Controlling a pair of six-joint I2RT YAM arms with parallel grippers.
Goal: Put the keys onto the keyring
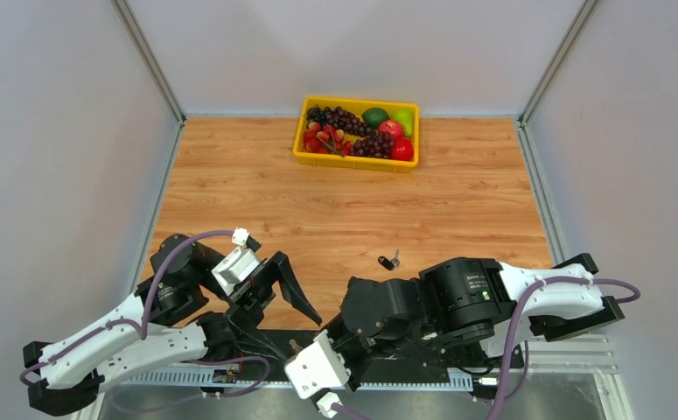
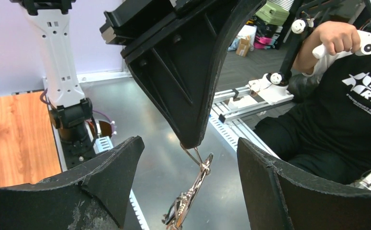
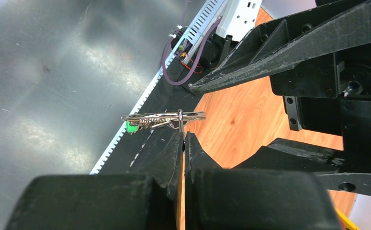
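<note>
Left fingers wide apart; right fingers tight together, tips between the left pair.

Place: robotics lab, a walled test cell
Evidence: grey panels enclose the wooden tabletop; seated operator grips a control handle
</note>
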